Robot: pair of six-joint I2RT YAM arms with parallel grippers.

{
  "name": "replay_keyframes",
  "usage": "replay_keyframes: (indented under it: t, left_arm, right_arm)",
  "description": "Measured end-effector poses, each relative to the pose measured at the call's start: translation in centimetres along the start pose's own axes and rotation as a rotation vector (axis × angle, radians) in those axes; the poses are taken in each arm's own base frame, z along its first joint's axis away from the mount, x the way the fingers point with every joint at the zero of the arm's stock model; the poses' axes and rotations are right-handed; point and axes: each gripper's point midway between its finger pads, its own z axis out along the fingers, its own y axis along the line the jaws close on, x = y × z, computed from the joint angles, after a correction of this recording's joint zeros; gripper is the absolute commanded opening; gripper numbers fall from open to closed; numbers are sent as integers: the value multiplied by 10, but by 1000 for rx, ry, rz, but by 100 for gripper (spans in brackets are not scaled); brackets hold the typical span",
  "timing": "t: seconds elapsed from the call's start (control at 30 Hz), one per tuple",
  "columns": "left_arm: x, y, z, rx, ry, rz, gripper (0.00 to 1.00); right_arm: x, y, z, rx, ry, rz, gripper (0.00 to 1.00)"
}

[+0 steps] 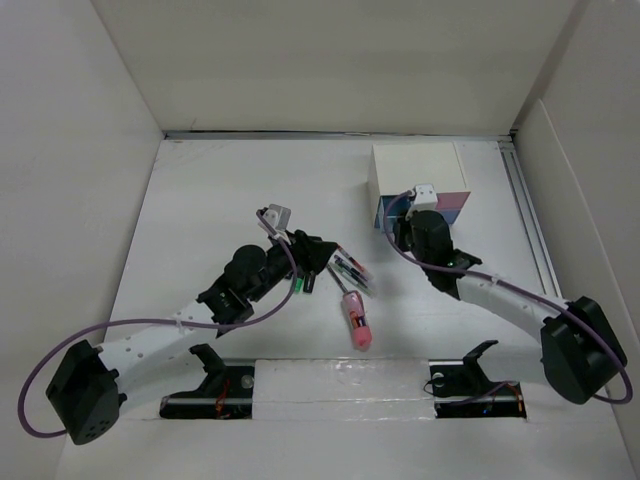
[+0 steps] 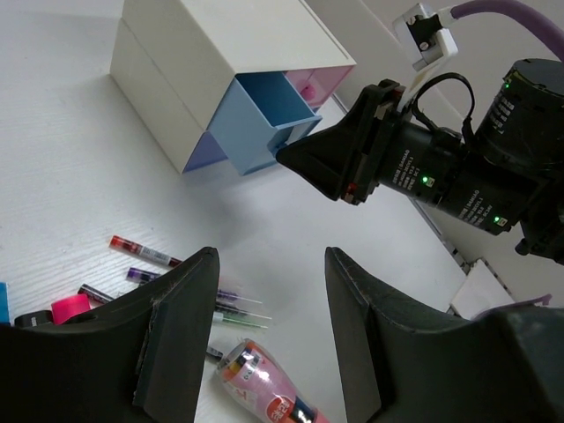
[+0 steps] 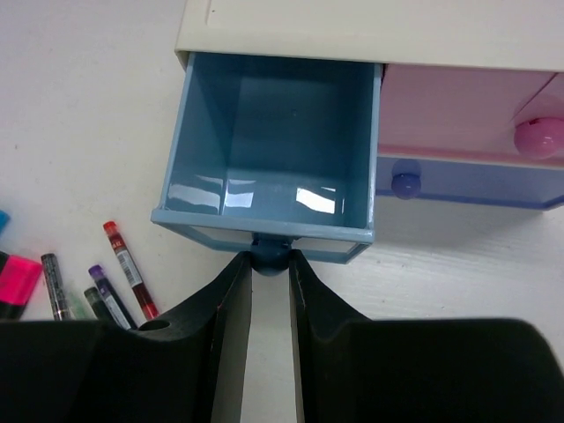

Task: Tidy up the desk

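The desk [image 1: 220,190] is a white tabletop enclosed by white walls. A small white drawer box [image 1: 415,172] stands at the back right. Its light blue drawer [image 3: 273,150] is pulled open and looks empty. My right gripper [image 3: 271,264] is shut on that drawer's round knob [image 3: 270,257]; in the top view it [image 1: 398,215] is at the box's front. My left gripper [image 2: 270,256] is open and empty, hovering above loose pens [image 2: 141,254] and a pink tube [image 2: 264,388]. In the top view it [image 1: 318,268] is beside the pens [image 1: 352,270].
The pink tube [image 1: 356,322] lies near the desk's middle front. The box also has a shut pink drawer [image 3: 458,106] and a shut purple-blue drawer [image 3: 476,181]. A pink highlighter [image 2: 69,308] lies left of the pens. The two arms are close together in the middle.
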Motion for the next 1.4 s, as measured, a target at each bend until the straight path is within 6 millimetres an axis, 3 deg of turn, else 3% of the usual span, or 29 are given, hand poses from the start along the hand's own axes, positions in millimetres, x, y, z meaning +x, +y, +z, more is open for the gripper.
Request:
replay_keyframes:
  t: [0.47, 1.03, 1.23, 1.4]
  left_arm:
    - [4, -2, 1, 14, 16, 1, 47]
    - [8, -4, 2, 29, 30, 0, 47]
    - [8, -4, 2, 32, 30, 0, 47]
    - [7, -6, 3, 38, 27, 1, 47]
  right_arm:
    - [19, -8, -39, -20, 41, -21, 16]
    - [31, -6, -56, -48, 56, -10, 19]
    - [58, -13, -64, -21, 163, -34, 19]
    - [68, -20, -69, 9, 205, -42, 20]
